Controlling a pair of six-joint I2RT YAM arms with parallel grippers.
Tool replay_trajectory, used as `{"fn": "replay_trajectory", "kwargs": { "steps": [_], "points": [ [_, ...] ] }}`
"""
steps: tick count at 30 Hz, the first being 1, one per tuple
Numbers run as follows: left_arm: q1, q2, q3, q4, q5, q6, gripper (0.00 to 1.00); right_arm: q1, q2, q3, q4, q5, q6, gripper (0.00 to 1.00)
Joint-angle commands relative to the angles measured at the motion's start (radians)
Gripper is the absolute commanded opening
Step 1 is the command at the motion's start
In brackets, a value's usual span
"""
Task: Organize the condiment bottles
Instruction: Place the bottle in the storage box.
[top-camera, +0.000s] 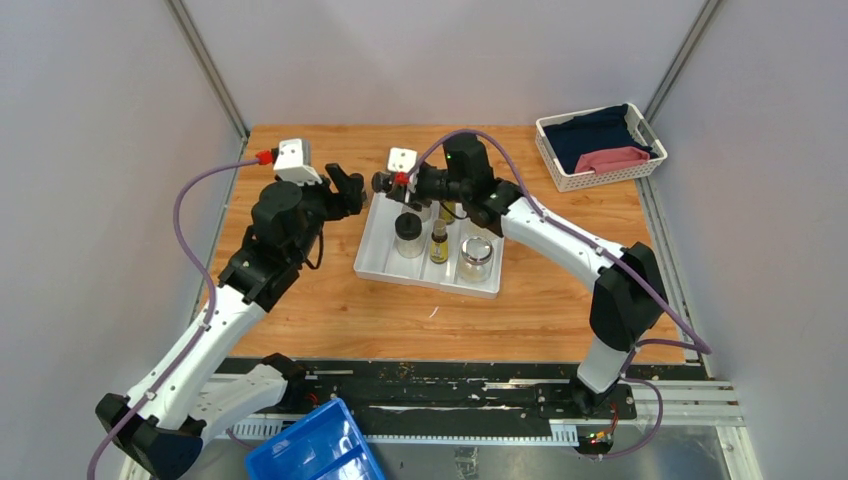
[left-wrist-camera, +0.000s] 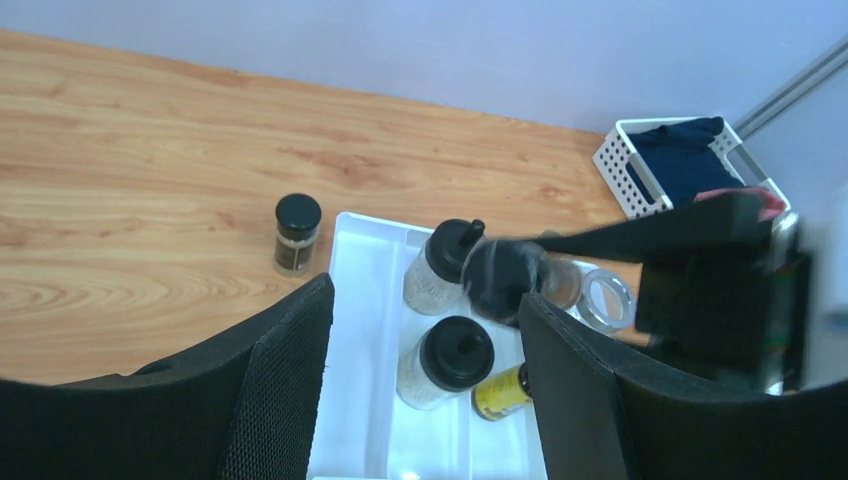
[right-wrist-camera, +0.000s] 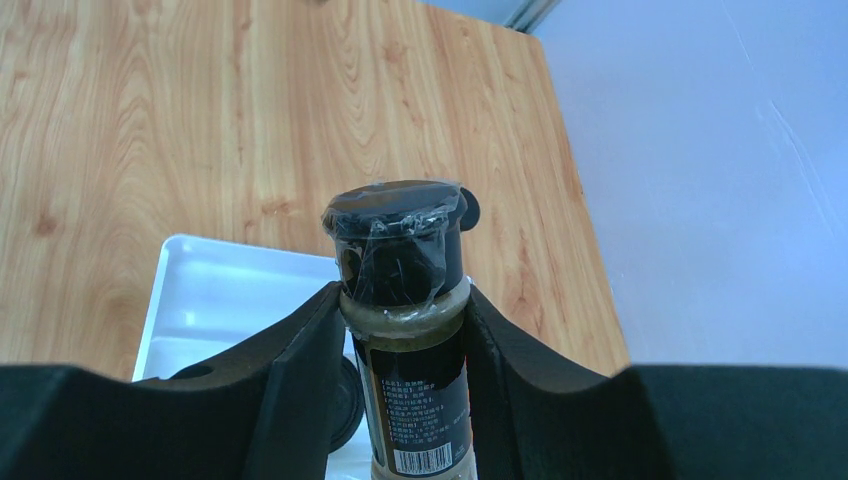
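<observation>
My right gripper (right-wrist-camera: 405, 335) is shut on the neck of a dark-labelled bottle (right-wrist-camera: 400, 250) with a black cap, held over the far left part of the white divided tray (right-wrist-camera: 220, 290). In the top view this gripper (top-camera: 385, 184) is above the tray's (top-camera: 385, 255) far edge. The tray holds a black-lidded jar (top-camera: 408, 235), a slim yellow-labelled bottle (top-camera: 439, 243) and a squat glass jar (top-camera: 476, 257). My left gripper (top-camera: 350, 190) is open and empty beside the tray's far left corner. In the left wrist view it (left-wrist-camera: 425, 297) looks down on two black-lidded jars (left-wrist-camera: 446, 362). A tiny dark shaker (left-wrist-camera: 296, 233) stands on the table left of the tray.
A white mesh basket (top-camera: 600, 147) with dark and pink cloth stands at the far right corner. A blue bin (top-camera: 315, 445) sits below the table's near edge. Grey walls close the table on three sides. My two grippers are close together over the tray's far left.
</observation>
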Motion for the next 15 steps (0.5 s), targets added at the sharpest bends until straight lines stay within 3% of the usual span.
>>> {"fn": "replay_trajectory", "kwargs": {
  "steps": [1,15],
  "points": [
    [-0.002,-0.014,-0.109,0.225,0.000,-0.031,0.71,-0.060,0.005,0.013,0.237,-0.065,0.262,0.00],
    [-0.001,0.024,-0.267,0.612,0.100,-0.033,0.70,-0.146,0.092,0.022,0.562,-0.132,0.772,0.00]
  ]
}}
